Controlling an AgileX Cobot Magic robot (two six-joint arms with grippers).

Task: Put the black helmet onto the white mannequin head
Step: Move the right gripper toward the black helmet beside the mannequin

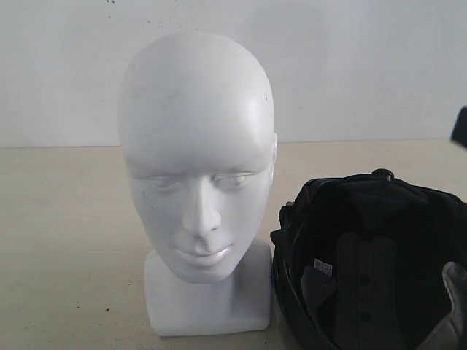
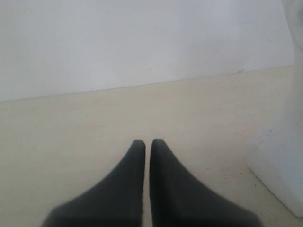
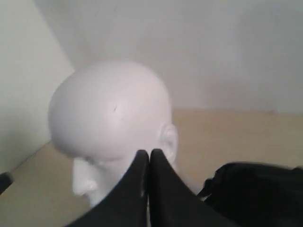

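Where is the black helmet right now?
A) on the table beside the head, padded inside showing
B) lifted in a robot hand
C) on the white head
A: the black helmet rests on the table next to the bare white mannequin head, lining visible.

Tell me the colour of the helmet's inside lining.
Black, with grey pads; the exterior view shows the lining of the black helmet best.

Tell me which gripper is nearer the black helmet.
Right. The right gripper hangs close by the black helmet. The left gripper is held well above the table beside the white mannequin head, on its other side, helmet out of view.
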